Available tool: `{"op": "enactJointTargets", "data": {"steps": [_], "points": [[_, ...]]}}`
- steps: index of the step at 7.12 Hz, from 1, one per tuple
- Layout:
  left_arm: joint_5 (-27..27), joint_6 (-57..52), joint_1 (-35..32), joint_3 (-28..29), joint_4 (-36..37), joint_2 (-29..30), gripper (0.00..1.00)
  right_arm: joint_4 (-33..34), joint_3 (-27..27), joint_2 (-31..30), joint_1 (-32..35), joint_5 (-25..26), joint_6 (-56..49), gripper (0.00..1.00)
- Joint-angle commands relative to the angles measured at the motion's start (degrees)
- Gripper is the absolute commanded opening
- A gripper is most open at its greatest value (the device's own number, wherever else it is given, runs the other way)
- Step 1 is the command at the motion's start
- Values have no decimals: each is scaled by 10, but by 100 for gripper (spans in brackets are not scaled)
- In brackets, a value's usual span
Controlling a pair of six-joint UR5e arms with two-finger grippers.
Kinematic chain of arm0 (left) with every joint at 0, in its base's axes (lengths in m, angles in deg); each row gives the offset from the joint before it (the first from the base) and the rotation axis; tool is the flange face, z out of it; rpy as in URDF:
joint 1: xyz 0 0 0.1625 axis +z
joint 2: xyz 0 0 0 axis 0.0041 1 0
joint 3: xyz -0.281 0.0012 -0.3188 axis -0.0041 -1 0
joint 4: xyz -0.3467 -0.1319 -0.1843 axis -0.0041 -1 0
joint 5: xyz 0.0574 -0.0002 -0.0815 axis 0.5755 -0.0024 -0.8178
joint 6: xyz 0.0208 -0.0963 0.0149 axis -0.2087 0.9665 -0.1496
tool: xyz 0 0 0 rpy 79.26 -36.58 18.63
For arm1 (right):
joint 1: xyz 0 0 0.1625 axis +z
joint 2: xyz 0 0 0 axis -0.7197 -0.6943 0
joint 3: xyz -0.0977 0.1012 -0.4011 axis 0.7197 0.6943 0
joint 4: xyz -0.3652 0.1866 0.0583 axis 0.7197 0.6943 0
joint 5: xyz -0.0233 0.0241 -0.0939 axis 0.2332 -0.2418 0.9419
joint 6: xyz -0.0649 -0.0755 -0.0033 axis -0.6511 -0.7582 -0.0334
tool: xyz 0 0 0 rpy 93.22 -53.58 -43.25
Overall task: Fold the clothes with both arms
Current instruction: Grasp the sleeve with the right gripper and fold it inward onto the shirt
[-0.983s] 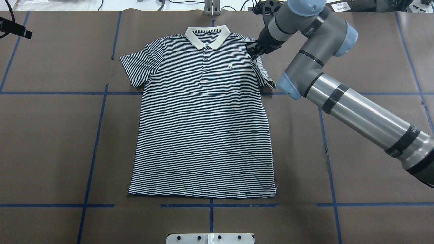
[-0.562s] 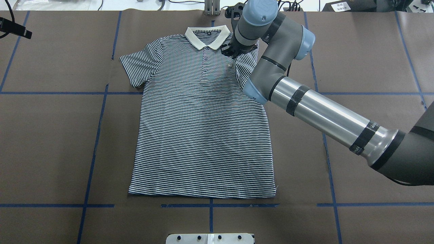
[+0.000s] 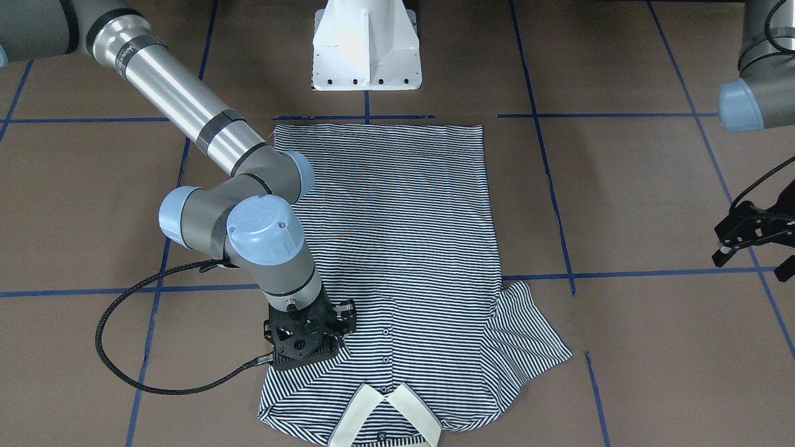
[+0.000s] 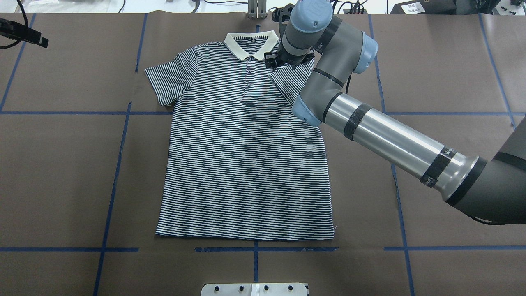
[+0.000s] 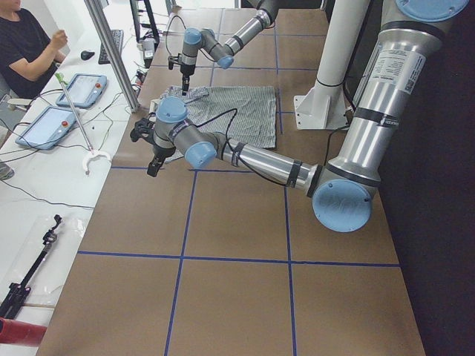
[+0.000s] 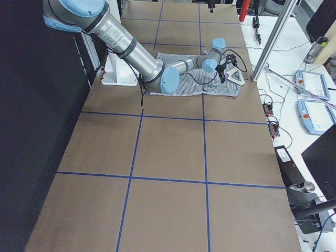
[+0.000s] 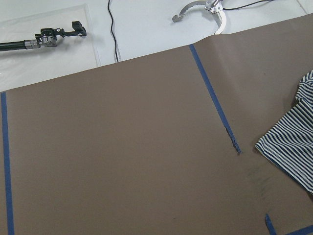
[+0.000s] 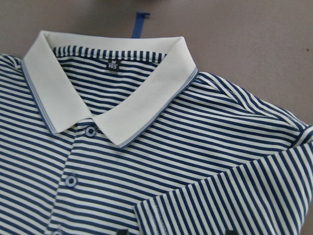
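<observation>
Found the right hand (image 4: 274, 62) low over the right chest of the polo shirt (image 4: 246, 164), just beside the cream collar (image 4: 251, 43). Noted its fingers (image 8: 123, 232) as two dark tips at the bottom of the wrist view, set well apart, striped cloth flat between them; read as spread, not pinching. Saw the right sleeve (image 4: 294, 78) folded inward across the chest, hem edge under the hand, fold line running from the shoulder.

Located the left hand (image 3: 751, 261) well off to the left, over bare table (image 4: 61, 164), clear of the shirt. Logged its black fingers as parted, nothing between them. From its wrist camera, caught brown surface, blue tape lines (image 7: 215, 98), the tip of the left sleeve (image 4: 168, 82) and the white bench with tools beyond the table edge.

Recorded the shirt face up in the middle of the table, collar at the far edge, hem near the robot's white pedestal (image 3: 366, 43). Marked the left sleeve as spread flat outward, body smooth, buttons closed down the placket.

Spotted a seated person (image 5: 26, 44) beyond the far edge, beside two tablets.
</observation>
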Motion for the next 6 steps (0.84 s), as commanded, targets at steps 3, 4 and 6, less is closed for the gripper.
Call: {"op": "enactJointTargets", "data": {"steps": [3, 4, 6], "points": [[204, 308, 180, 66, -21, 92, 100, 264, -304, -112, 22, -78, 89, 100], [235, 354, 194, 124, -70, 107, 100, 265, -337, -147, 37, -107, 82, 100], [305, 359, 218, 239, -125, 165, 100, 261, -338, -150, 42, -117, 82, 100]]}}
